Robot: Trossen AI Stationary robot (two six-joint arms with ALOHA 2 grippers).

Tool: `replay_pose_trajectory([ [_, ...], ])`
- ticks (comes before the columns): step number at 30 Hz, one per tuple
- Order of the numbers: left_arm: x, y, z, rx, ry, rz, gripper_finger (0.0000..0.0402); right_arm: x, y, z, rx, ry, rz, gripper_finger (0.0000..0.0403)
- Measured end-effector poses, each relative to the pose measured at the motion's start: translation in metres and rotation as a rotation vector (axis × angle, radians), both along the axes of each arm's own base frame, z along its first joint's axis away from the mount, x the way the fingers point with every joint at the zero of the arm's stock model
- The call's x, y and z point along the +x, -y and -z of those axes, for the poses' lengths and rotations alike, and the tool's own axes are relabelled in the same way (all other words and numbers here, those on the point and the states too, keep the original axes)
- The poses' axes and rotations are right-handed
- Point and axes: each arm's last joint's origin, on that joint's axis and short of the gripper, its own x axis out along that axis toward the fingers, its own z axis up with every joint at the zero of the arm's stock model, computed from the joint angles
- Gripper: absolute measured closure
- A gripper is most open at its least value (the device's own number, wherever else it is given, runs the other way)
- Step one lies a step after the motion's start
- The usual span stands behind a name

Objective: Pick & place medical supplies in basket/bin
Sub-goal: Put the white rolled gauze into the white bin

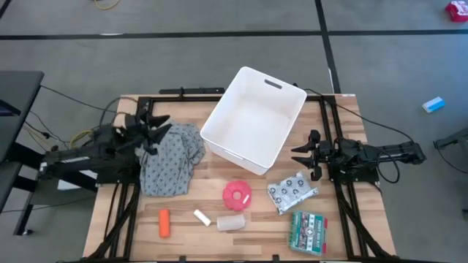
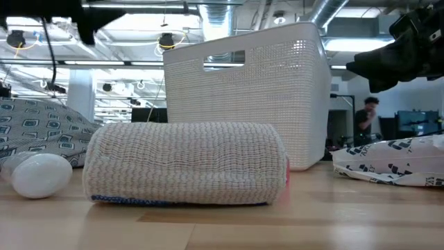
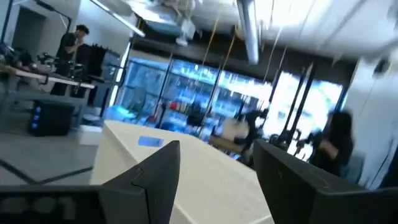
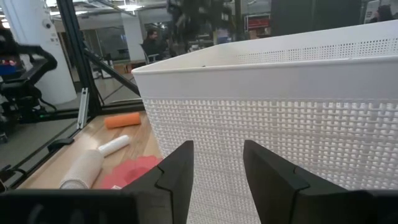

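At the desk's far middle the white bin (image 1: 252,120) is sitting empty; all supplies are lying along the near edge: orange cylinder (image 1: 164,223), white tube (image 1: 202,217), gauze roll (image 1: 231,222), pink disc (image 1: 237,194), spotted packet (image 1: 291,191), printed box (image 1: 308,231). Right end effector (image 1: 296,155) is hovering released at the right edge, facing the bin wall, nothing grasped. Left end effector (image 1: 162,126) is moving released over the grey cloth (image 1: 172,157) at the left edge. Nothing is picked yet. Suggesting right arm starts with the packet, nearest to it: approaching from above, pinching a crinkled edge since it is lying flat, lifting clear of the bin rim before releasing.
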Motion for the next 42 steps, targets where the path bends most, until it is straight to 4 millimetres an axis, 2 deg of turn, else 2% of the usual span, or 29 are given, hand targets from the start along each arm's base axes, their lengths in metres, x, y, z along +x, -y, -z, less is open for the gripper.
replay_pose_trajectory([
  [3, 0.013, 0.0, -0.035, 0.02, -0.177, 0.009, 0.0209, 0.0, 0.0, 0.0, 0.0, 0.001, 0.0, 0.027],
  [5, 0.025, 0.0, -0.051, -0.015, -0.341, 0.011, 0.0209, 0.0, 0.0, 0.0, 0.0, 0.002, 0.0, 0.027],
  [8, 0.045, 0.0, -0.061, -0.206, -0.601, -0.019, 0.0214, 0.0, 0.0, 0.0, 0.0, 0.005, 0.0, 0.0268],
  [10, 0.059, 0.005, -0.058, -0.347, -0.783, -0.007, 0.0221, 0.0, 0.0, -0.001, 0.001, 0.005, 0.0, 0.0269],
  [12, 0.076, 0.015, -0.05, -0.479, -0.944, 0.035, 0.0231, 0.0, 0.0, -0.001, 0.001, 0.006, 0.0, 0.027],
  [14, 0.092, 0.03, -0.038, -0.529, -1.091, 0.088, 0.0243, 0.0, 0.0, -0.001, 0.001, 0.007, 0.001, 0.027],
  [18, 0.128, 0.074, -0.004, -0.39, -1.331, 0.296, 0.0266, 0.0, 0.0, -0.001, 0.0, 0.007, 0.001, 0.0268],
  [22, 0.157, 0.121, 0.032, -0.223, -1.414, 0.441, 0.0275, 0.0, 0.0, -0.001, -0.05, 0.006, 0.001, 0.0269],
  [26, 0.174, 0.151, 0.066, -0.118, -1.472, 0.491, 0.0275, 0.0, 0.0, -0.001, -0.15, 0.003, -0.001, 0.0268],
  [30, 0.184, 0.165, 0.095, -0.092, -1.524, 0.496, 0.0275, 0.0, 0.0, -0.001, -0.183, 0.002, -0.001, 0.027],
  [33, 0.187, 0.171, 0.108, -0.083, -1.556, 0.539, 0.0275, 0.0, 0.0, -0.001, -0.184, 0.002, -0.001, 0.027],
  [42, 0.186, 0.166, 0.112, 0.121, -1.612, 0.579, 0.0276, 0.0, 0.0, -0.001, -0.183, 0.005, -0.001, 0.027],
])
